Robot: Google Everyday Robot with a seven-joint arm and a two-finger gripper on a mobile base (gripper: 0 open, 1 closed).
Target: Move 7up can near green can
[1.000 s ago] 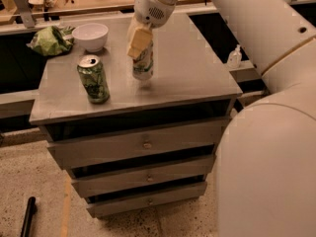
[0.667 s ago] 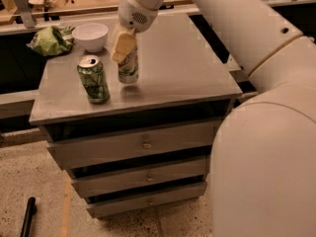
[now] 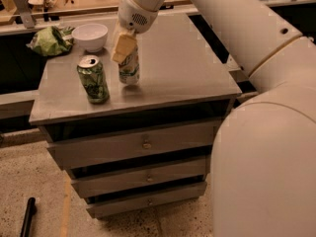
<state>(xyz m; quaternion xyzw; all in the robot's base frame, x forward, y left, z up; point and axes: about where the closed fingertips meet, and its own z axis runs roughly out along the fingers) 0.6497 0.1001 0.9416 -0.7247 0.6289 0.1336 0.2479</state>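
Note:
The green can (image 3: 93, 79), dark green and mottled with a silver top, stands upright on the grey cabinet top (image 3: 182, 68) near its front left. The 7up can (image 3: 130, 68), white-bodied with green lettering, stands upright just to its right, a small gap between them. My gripper (image 3: 124, 47) comes down from above and is opening around the upper part of the 7up can, its tan fingers (image 3: 123, 48) covering the can's top. The can's base rests on or just above the surface.
A white bowl (image 3: 90, 35) and a crumpled green bag (image 3: 51, 41) sit at the back left of the cabinet top. My white arm (image 3: 256, 58) fills the right side. Three drawers are below. A black object (image 3: 27, 216) lies on the floor.
My gripper has carried the 7up can leftward across the cabinet top, from near the middle to close beside the green can. The green can has not moved.

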